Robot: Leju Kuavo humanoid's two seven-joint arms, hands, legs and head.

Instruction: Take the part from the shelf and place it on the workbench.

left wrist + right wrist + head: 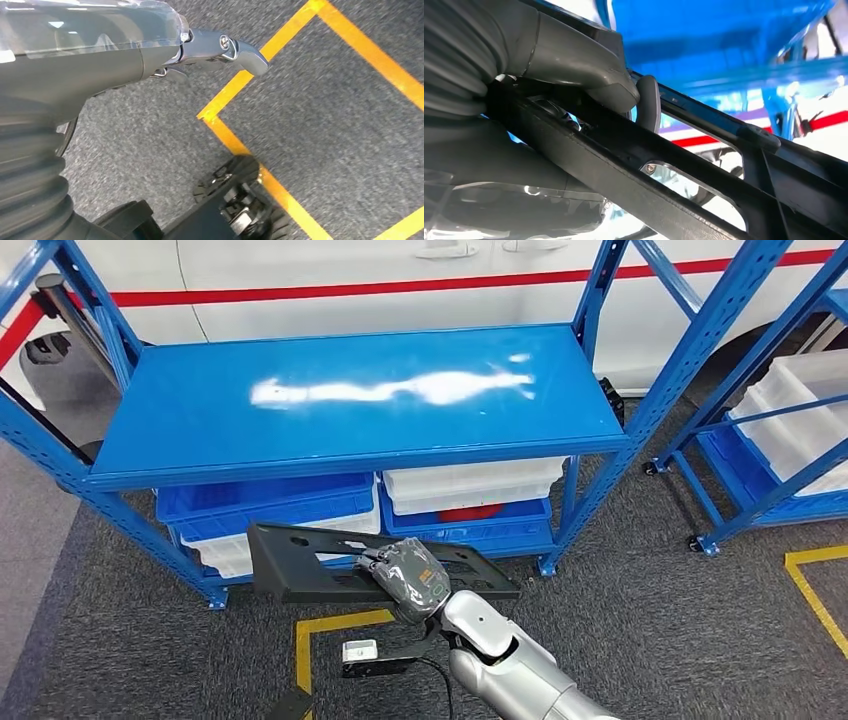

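The part (300,562) is a long, flat black plastic panel with slots. My right hand (405,575) grips it near its middle and holds it level in front of the blue rack, below the wide blue top surface (350,390). The right wrist view shows the thumb (579,70) pressed over the part's (684,170) black rail, with a dark finger curled around from the other side. My left hand (150,55) hangs over the grey carpet with one finger stretched out and nothing in it.
Blue bins (270,505) and white bins (470,485) sit on the rack's lower level. A second blue rack with white bins (800,420) stands at the right. Yellow tape lines (330,625) mark the carpet. A white vehicle (400,280) stands behind the rack.
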